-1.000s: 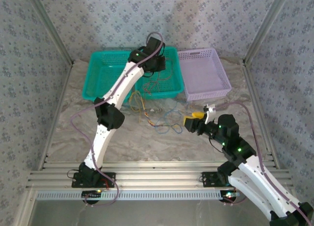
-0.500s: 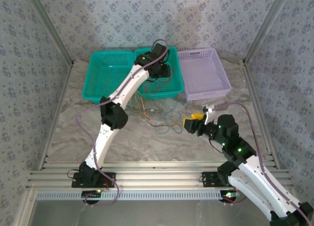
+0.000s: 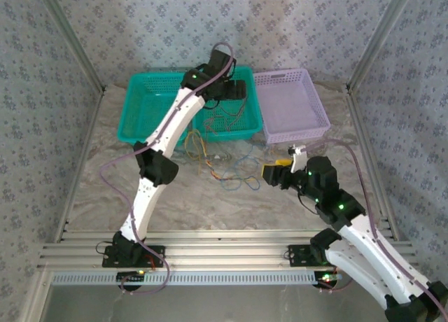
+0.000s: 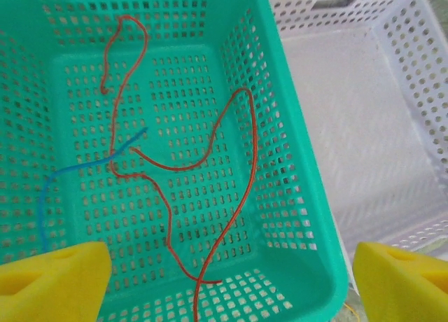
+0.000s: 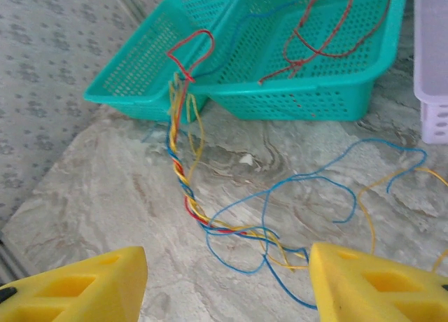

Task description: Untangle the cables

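Low in the right wrist view, the right end effector is held wide and empty before the cables, which are braided red, yellow and blue across the desk and over a green basket rim. Further up, the left end effector is spread wide, empty, above a red strand and a blue strand lying in that basket. A pull on the braid could tighten it or drag the basket. Counted: two end effectors, two green baskets, one lilac basket, three cable colours.

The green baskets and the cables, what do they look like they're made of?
Green baskets: probably molded plastic, slightly glossy, with regular rows of holes. Cables: thin flexible wires, apparently in coloured plastic insulation, since they kink and twist together; their cores are hidden.
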